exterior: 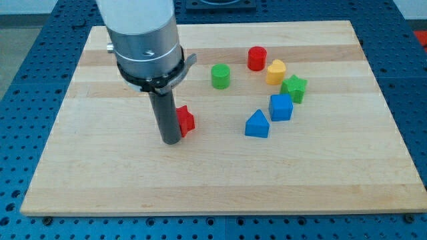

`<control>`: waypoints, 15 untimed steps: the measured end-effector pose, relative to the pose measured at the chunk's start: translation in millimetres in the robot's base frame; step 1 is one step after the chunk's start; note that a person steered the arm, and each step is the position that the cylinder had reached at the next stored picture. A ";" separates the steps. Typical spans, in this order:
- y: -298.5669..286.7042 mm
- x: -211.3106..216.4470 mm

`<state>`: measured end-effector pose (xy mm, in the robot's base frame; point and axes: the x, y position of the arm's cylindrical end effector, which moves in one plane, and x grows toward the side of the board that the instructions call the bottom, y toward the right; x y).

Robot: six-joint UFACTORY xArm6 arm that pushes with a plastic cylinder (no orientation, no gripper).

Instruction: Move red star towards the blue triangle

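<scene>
The wooden board (220, 180) carries the blocks. My tip (171, 141) holds nothing and presses against the left side of the red star (186, 120), half hidden behind the rod. The blue triangle (257, 125) lies well to the right.

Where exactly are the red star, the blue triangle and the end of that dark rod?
red star (186, 120): camera view, on its visible right part beside the rod.
blue triangle (257, 125): camera view, on its front face.
my tip (171, 142): camera view, the rod's very bottom end.
</scene>
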<state>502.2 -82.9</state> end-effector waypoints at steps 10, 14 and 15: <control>15.5 -28.9; -15.5 -95.0; -10.7 -92.6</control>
<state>409.6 -93.6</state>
